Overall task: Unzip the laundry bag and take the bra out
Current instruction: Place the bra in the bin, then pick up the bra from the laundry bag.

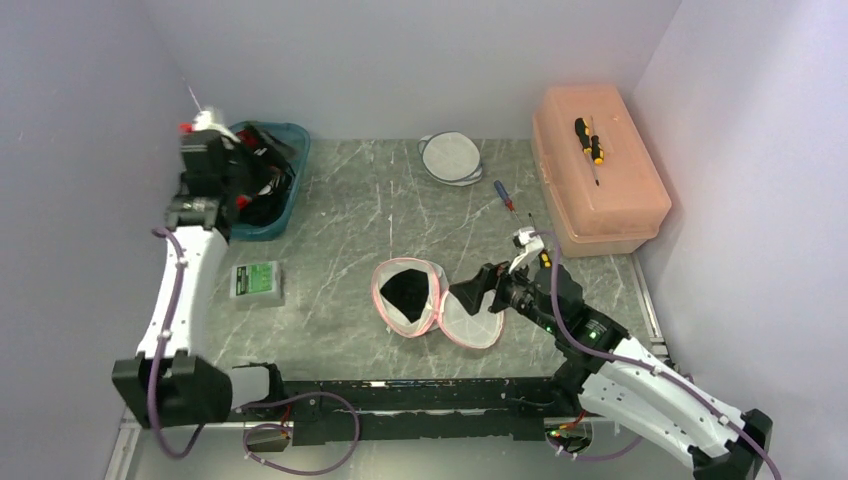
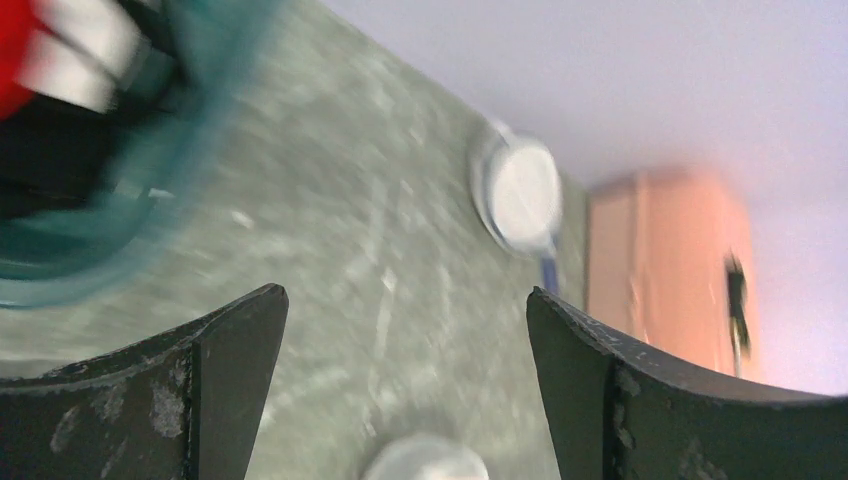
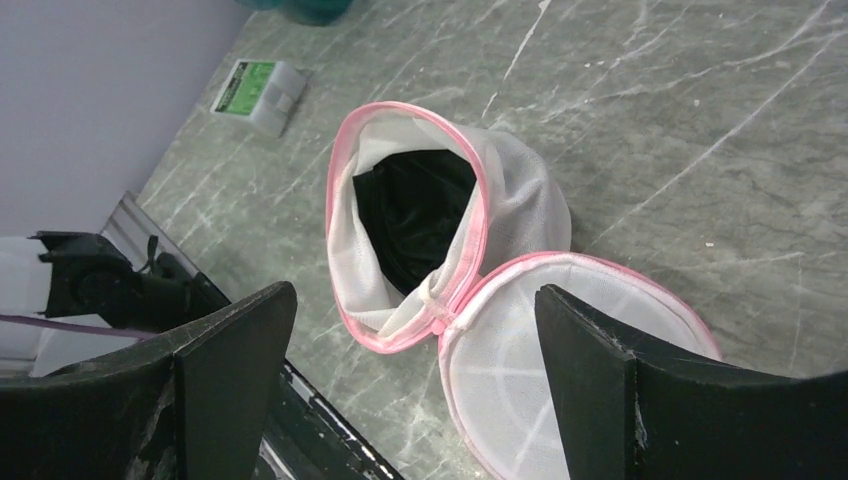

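Near the middle of the surface [image 1: 340, 215] lies the bag [image 3: 520, 200], a white mesh pouch edged in pink. Its round flap [image 3: 560, 340] is folded out flat beside it, joined only at a short hinge of zip, so the unzipping looks done. The bra [image 3: 415, 215] shows as dark fabric bunched inside the open mouth, wholly within the mesh walls and with nothing hanging out.

The right end effector [image 3: 412, 300] hovers just above the flap and mouth. Its fingers are spread wide with nothing between them, and they touch neither bag nor bra. The left end effector [image 2: 407, 300] is also spread and empty, well apart at the far left by a teal bin [image 1: 285, 190]; its view is blurred.

The bra should be light, limp and easily crumpled, so it will drape and stretch rather than lift as one piece. Straps or hooks could catch in the mesh. The bag is lighter still and probably has little grip on the smooth surface, so it may rise or slide along with a pull.

The best hold is likely a deep pinch on the dark fold nearest the mouth, clear of the white mesh and pink rim. Pinning the rim or flap with the other arm would help the bra come out alone.
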Tool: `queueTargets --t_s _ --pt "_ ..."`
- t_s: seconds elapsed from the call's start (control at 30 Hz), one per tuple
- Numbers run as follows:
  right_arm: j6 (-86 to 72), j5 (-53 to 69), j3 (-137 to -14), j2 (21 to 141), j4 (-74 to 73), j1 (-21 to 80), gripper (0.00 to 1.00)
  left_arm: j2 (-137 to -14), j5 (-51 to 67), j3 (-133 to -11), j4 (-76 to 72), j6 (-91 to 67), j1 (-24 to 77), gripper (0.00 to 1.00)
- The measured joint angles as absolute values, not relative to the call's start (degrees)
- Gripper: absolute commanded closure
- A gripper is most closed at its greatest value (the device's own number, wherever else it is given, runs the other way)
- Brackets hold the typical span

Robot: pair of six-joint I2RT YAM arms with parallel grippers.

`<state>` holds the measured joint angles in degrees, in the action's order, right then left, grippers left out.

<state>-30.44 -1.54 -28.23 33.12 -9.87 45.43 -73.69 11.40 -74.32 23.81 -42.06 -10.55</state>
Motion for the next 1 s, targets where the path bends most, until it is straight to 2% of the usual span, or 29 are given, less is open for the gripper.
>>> queueTargets --t_s 0.13,0.37,0.53,0.77,1.0 --pt "-30.5 0.2 -31.0 40.0 -9.7 45.5 0.14 -67.2 10.0 -68.9 23.4 -41.1 7.1 0.11" --pt "-30.4 2.8 -40.1 59.3 -8.9 49.7 0.18 -68.9 8.5 -55.0 23.2 -41.6 26.6 0.13" --pt "-33.1 3.7 -44.0 68.9 -6.8 52.0 0.2 -67.9 7.7 -45.3 23.1 -42.4 28.3 0.15" --pt "-38.4 3.4 -52.0 83.3 -5.9 52.1 0.3 -67.5 7.6 -42.0 17.8 -42.9 28.2 0.34" --pt "-42.5 2.8 -56.8 92.9 -6.4 52.4 0.34 -67.5 6.6 -37.8 13.9 -43.4 28.2 0.44"
